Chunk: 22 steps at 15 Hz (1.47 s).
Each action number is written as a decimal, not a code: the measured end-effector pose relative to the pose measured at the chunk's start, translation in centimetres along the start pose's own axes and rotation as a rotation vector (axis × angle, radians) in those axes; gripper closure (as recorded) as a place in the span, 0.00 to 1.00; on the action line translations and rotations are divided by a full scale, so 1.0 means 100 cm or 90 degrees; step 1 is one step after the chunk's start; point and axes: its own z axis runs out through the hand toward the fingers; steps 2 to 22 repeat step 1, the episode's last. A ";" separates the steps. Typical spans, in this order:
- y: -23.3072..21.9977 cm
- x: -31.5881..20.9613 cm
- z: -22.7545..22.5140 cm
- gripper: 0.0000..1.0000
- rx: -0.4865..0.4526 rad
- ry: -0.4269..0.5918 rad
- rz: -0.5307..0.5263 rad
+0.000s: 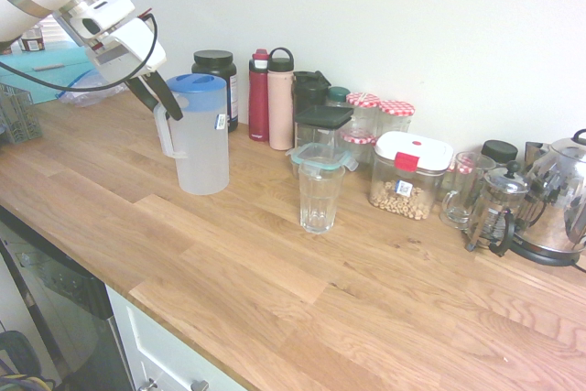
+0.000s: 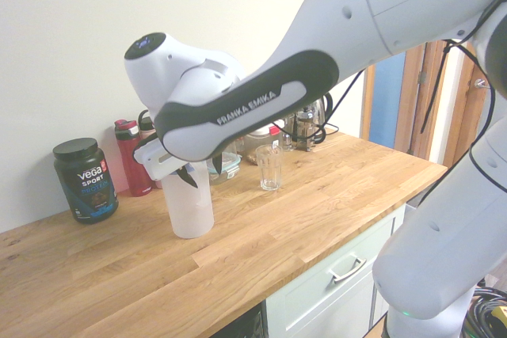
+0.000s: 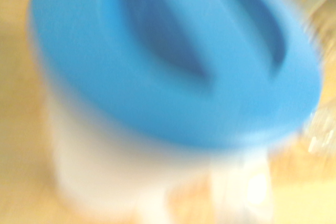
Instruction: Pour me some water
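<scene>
A translucent white water pitcher [image 1: 203, 148] [image 2: 192, 207] with a blue lid [image 3: 173, 61] stands upright on the wooden counter [image 1: 275, 299]. My gripper [image 1: 161, 107] [image 2: 185, 176] is at the top of the pitcher's handle, its two dark fingers standing apart on either side of it, so it is open. An empty clear glass [image 1: 320, 194] [image 2: 269, 167] stands upright on the counter a short way from the pitcher, towards the row of containers. In the wrist view the lid fills the picture, blurred.
Along the wall stand a black tub [image 1: 215, 70] [image 2: 85, 180], a red bottle [image 1: 259, 93], a pink bottle [image 1: 281, 98], several lidded jars, a snack container [image 1: 409, 176], a French press [image 1: 499, 208] and a kettle [image 1: 558, 199]. The counter's front edge drops off.
</scene>
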 end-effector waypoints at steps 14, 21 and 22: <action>0.010 -0.003 -0.011 0.00 -0.003 -0.047 -0.025; 0.010 -0.003 -0.011 0.00 -0.003 -0.047 -0.025; 0.010 -0.003 -0.011 0.00 -0.003 -0.047 -0.025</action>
